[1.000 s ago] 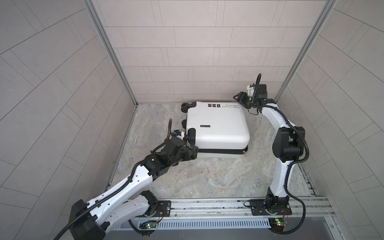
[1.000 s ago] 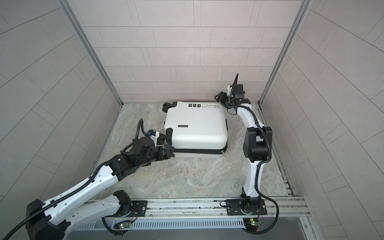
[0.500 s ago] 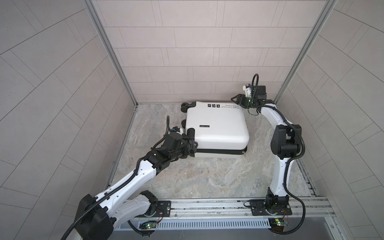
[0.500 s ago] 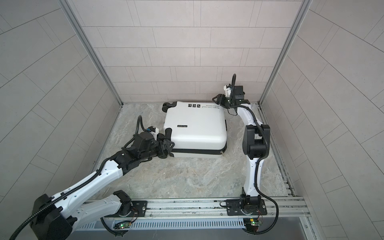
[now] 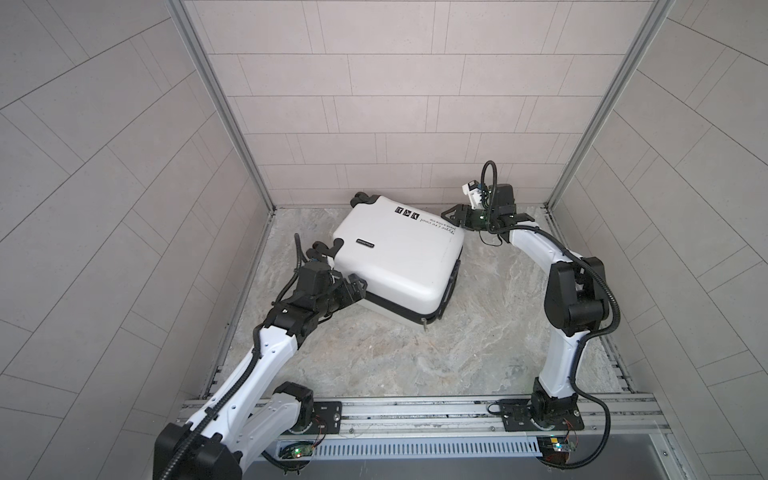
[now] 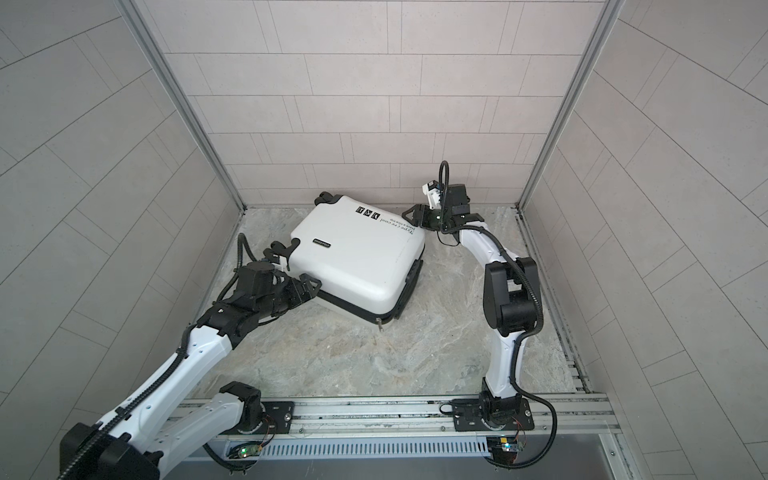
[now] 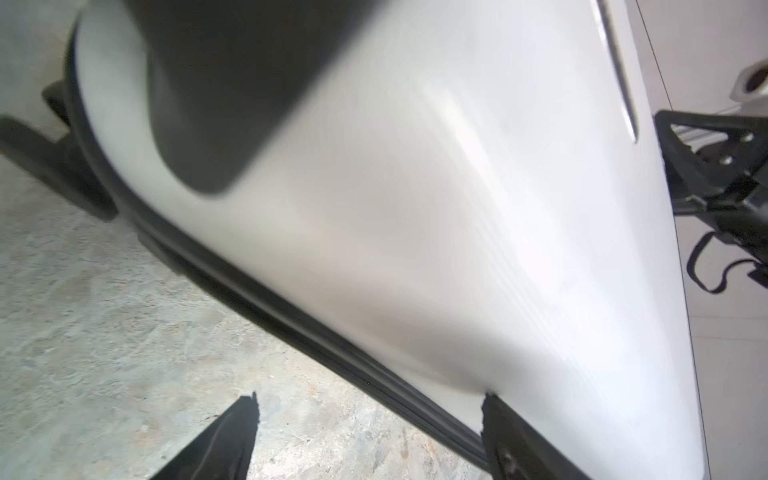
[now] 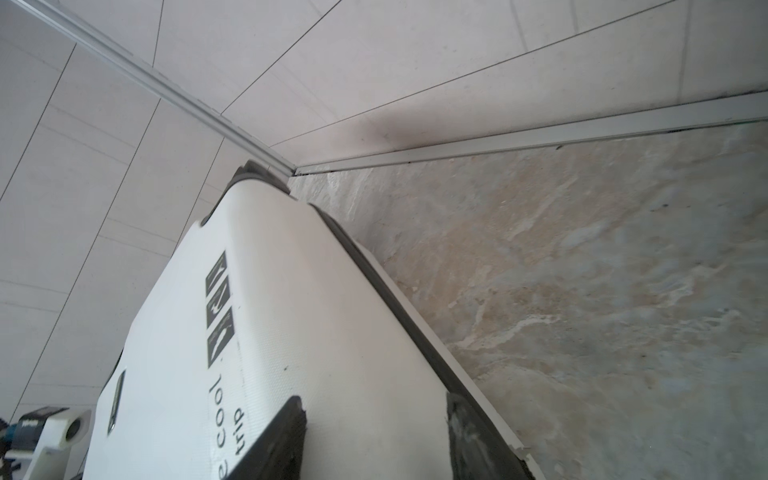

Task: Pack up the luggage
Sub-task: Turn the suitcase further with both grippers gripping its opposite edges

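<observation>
Suitcase [image 5: 399,257], white hard-shell, lies shut and skewed on the marble floor [image 5: 415,357] near the back wall [image 5: 374,166]. Left tool [image 5: 360,286] gapes wide at its near corner, over the zipper seam [image 7: 291,318]; right tool [image 5: 453,214] straddles the far corner, whether pinching I cannot tell. Likely turning it clockwise: left tool back, right tool forward. Lid print: "cool", "trip", three icons [image 8: 219,309].

White luggage [image 5: 399,257], black zipper trim [image 7: 332,351], black wheels [image 5: 361,199]; black text [image 5: 440,226], three black square icons [image 5: 406,212]. Grey-beige marbled floor [image 5: 415,353]. Pale grey tiled walls [image 5: 374,104]. White left arm [image 5: 266,357] and right arm [image 5: 536,249], black joints.
</observation>
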